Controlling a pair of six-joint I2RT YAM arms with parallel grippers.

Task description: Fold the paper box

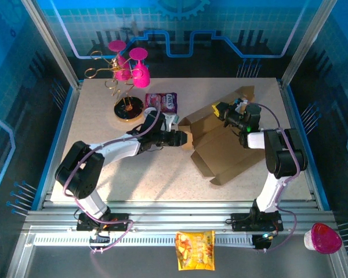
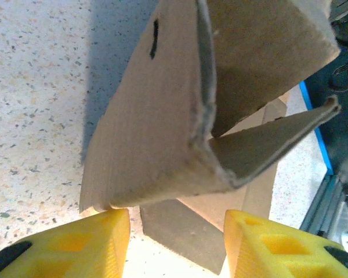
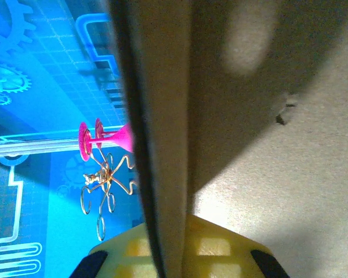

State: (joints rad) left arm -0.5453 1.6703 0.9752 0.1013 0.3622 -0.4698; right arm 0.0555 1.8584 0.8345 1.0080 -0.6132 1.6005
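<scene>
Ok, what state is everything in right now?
paper box: partly folded, some panels raised
left gripper: open, fingers facing a raised box corner
right gripper: shut on a box panel's edge
purple packet: lying flat, untouched
pink glasses: hanging on wire rack

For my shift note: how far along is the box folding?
Done: side panels of the paper box are creased and partly raised. In hand: the right gripper is shut on a far flap, holding it up; the left gripper is open at the raised left corner. Left: the near panel lies flat, nothing closed or tucked.
</scene>
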